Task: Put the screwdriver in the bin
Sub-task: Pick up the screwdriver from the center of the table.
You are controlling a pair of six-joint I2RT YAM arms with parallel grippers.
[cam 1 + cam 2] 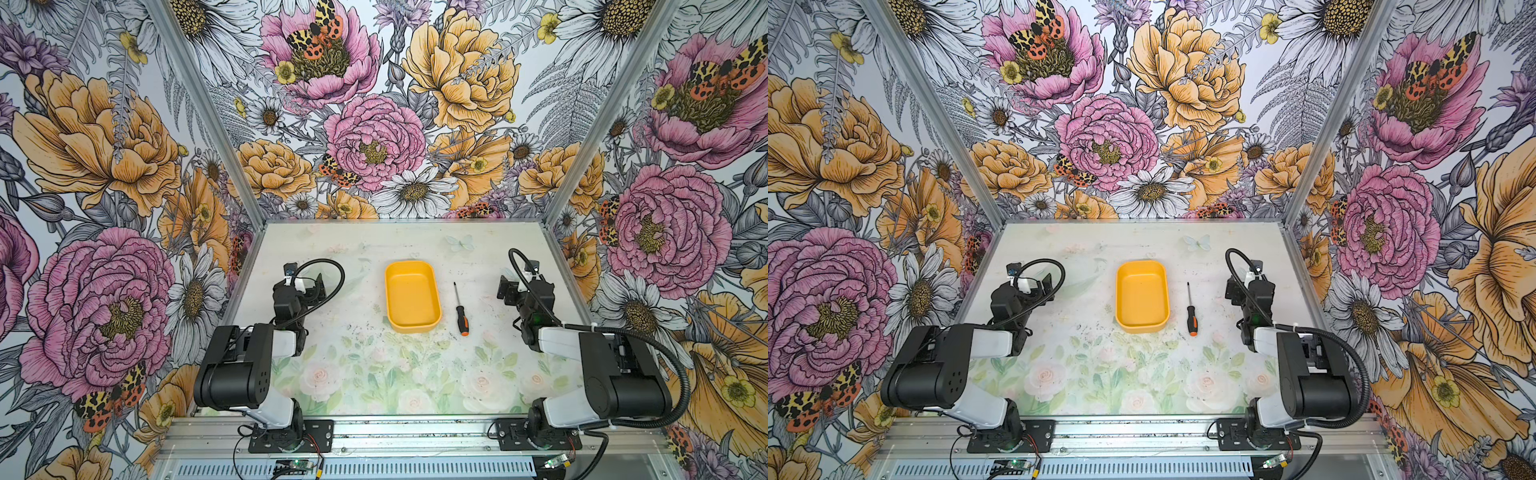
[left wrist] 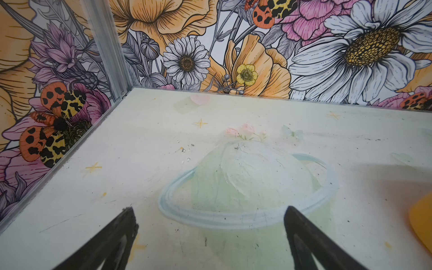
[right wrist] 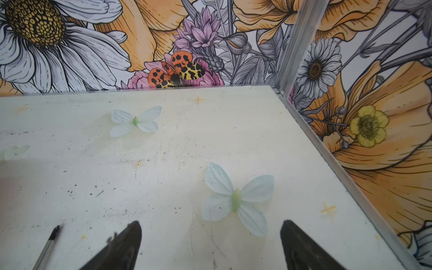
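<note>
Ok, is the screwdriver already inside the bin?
No, the screwdriver lies on the table beside the bin, apart from it, and the bin holds nothing.

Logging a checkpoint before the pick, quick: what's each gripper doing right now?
Left gripper: open, holding nothing.
Right gripper: open, holding nothing; the screwdriver lies untouched.

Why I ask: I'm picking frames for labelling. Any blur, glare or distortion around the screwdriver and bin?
In both top views the screwdriver and bin are sharp under even light, no glare, walls stretched toward the edges; in the left wrist view the bin's corner is a blur at the frame edge; in the right wrist view the screwdriver's tip and the near fingers look soft.
</note>
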